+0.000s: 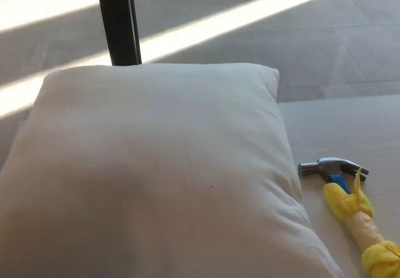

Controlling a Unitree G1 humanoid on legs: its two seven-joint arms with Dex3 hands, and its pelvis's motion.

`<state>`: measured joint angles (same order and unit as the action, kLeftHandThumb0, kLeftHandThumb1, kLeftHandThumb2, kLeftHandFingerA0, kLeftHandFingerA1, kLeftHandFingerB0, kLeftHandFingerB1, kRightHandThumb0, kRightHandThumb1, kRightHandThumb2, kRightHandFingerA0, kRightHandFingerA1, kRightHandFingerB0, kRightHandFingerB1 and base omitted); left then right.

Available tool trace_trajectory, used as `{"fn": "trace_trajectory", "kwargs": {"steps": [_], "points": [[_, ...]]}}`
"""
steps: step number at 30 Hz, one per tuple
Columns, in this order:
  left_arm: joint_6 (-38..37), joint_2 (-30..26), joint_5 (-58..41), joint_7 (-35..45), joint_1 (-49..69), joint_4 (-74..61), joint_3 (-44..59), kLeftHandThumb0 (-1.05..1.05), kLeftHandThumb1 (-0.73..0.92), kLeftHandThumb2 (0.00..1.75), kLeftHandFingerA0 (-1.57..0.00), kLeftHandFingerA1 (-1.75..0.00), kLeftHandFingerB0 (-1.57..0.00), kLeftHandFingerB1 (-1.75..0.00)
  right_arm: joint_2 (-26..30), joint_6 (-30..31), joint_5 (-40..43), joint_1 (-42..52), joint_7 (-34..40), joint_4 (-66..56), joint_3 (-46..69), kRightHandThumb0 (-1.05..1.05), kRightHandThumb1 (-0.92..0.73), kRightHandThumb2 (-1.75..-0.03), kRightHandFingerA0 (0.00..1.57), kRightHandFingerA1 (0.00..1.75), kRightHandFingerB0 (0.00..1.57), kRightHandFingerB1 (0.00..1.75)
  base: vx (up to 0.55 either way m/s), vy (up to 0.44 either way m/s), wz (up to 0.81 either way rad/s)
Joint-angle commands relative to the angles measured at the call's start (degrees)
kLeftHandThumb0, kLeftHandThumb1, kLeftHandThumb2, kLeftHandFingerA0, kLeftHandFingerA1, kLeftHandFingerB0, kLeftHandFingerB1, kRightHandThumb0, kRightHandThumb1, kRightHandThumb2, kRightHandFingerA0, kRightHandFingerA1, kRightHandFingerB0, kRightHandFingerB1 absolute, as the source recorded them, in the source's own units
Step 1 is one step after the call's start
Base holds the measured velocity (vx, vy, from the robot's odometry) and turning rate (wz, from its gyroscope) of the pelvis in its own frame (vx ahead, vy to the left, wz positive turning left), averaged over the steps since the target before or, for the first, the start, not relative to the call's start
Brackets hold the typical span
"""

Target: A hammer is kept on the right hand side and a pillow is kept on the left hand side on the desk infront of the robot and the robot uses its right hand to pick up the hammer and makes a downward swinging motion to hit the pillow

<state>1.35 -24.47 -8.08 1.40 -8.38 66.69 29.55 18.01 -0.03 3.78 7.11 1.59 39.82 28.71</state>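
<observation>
A large white pillow (156, 172) filled the left and middle of the tabletop (350, 134). Just beside its right edge lay the hammer (350, 209), metal head toward the pillow, handle wrapped in yellow cloth running to the lower right. Neither hand showed, so nothing held the hammer.

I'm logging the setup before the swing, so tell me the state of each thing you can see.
Pillow: lying flat on the desk, plump, undented, untouched.
Hammer: lying on the desk right of the pillow, head pointing away from the robot, handle wrapped in yellow cloth, not held.
Robot's hands: neither in view.
</observation>
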Motion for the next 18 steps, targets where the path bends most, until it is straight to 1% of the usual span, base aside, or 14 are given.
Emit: {"fn": "trace_trajectory", "kwargs": {"steps": [1,2,3,4,6,7,8,9,10,11,12,13,16,18], "points": [[-0.8,-1.1,-2.6,-0.9,0.4,1.1,1.4,-0.90,0.09,1.28,-0.94,-1.47,-0.85,-1.34,-0.1,0.3,3.9,2.1,0.8,-2.7,2.9,-0.72,-0.78,-0.64,0.13,0.63,0.18,0.36,0.00,0.000,0.00],[-1.1,-1.2,-2.7,-0.8,0.7,1.2,1.7,-0.92,0.09,1.29,-0.94,-1.49,-0.89,-1.36,0.3,0.7,4.6,1.9,0.6,-2.6,3.6,-0.77,-0.63,-1.01,0.02,0.40,0.07,0.35,0.00,0.000,0.00],[-1.3,-1.4,-3.0,-1.0,0.9,1.1,2.0,-0.91,0.02,1.33,-0.82,-1.52,-0.89,-1.40,0.7,1.6,5.7,1.3,0.5,-3.5,4.8,-0.79,-0.66,-1.03,0.02,0.31,0.00,0.22,0.00,0.000,0.00],[-1.2,-1.5,-3.3,-1.3,1.1,1.1,2.4,-0.91,0.10,1.28,-0.95,-1.48,-0.91,-1.37,0.9,2.3,6.6,1.3,0.2,-4.8,5.5,-0.85,-0.70,-1.06,0.00,0.20,0.00,0.12,0.00,0.000,0.00],[-1.2,-1.6,-3.4,-1.6,1.0,1.3,2.5,-0.91,0.10,1.28,-0.95,-1.48,-0.91,-1.37,0.9,3.4,7.5,1.2,-0.3,-6.2,6.4,-0.85,-0.70,-1.06,0.00,0.20,0.00,0.12,0.00,0.000,0.00],[-1.6,-1.7,-3.9,-1.3,1.4,1.5,3.0,-0.95,0.11,1.30,-0.91,-1.49,-0.85,-1.41,1.1,5.0,8.0,0.9,-0.1,-7.9,7.1,-0.79,-0.86,-0.65,0.00,0.17,0.00,0.13,0.00,0.000,0.00],[-1.7,-1.7,-3.9,-1.3,1.4,1.6,3.1,-0.95,0.11,1.30,-0.91,-1.49,-0.85,-1.41,1.0,5.4,8.0,0.9,-0.1,-8.3,7.3,-0.79,-0.86,-0.65,0.00,0.17,0.00,0.13,0.00,0.000,0.00],[-1.6,-2.1,-4.6,-0.7,1.7,1.4,3.8,-0.95,0.12,1.29,-0.97,-1.52,-0.91,-1.43,1.3,8.2,9.6,-1.2,3.1,-10.7,9.6,-0.82,-0.84,-0.67,0.00,0.09,0.00,0.09,0.00,0.000,0.00],[-1.6,-2.1,-4.7,-0.6,1.8,1.4,3.9,-0.95,0.12,1.29,-0.97,-1.52,-0.91,-1.43,1.2,8.9,9.8,-1.5,3.5,-11.2,10.0,-0.82,-0.84,-0.67,0.00,0.09,0.00,0.09,0.00,0.000,0.00],[-1.6,-2.2,-4.7,-0.8,1.7,1.4,4.0,-0.96,0.12,1.29,-0.99,-1.53,-0.91,-1.44,1.4,10.3,9.5,-1.9,4.6,-12.0,10.4,-0.83,-0.85,-0.66,0.00,0.06,0.00,0.12,0.00,0.000,0.00],[-1.6,-2.5,-4.9,-0.4,1.8,1.6,4.3,-0.98,0.07,1.30,-0.90,-1.54,-0.81,-1.45,2.0,13.1,8.5,-2.4,6.3,-13.5,10.5,-1.04,-0.79,-1.08,0.00,0.07,0.00,0.03,0.00,0.000,0.00],[-0.9,-2.9,-5.8,-0.9,1.8,1.9,5.2,-0.30,-0.02,0.93,-1.26,-1.26,-1.07,-1.16,3.2,15.0,8.0,-2.9,6.4,-12.3,10.6,-1.02,-0.80,-1.09,0.00,0.06,0.00,0.01,0.00,0.000,0.00],[-1.4,-3.5,-5.0,-0.6,2.9,2.4,4.5,-0.30,0.03,0.96,-1.24,-1.25,-1.11,-1.18,2.8,14.7,9.3,-2.3,5.0,-11.5,11.5,-0.99,-0.78,-1.05,0.00,0.11,0.00,0.00,0.00,0.000,0.00],[-1.2,-3.9,-5.2,-0.3,3.7,2.5,4.6,-0.29,0.07,0.99,-1.18,-1.23,-1.11,-1.18,2.1,15.2,10.7,-2.1,4.5,-11.5,12.7,-0.95,-0.75,-1.01,0.00,0.12,0.00,0.00,0.00,0.000,0.00]]}}
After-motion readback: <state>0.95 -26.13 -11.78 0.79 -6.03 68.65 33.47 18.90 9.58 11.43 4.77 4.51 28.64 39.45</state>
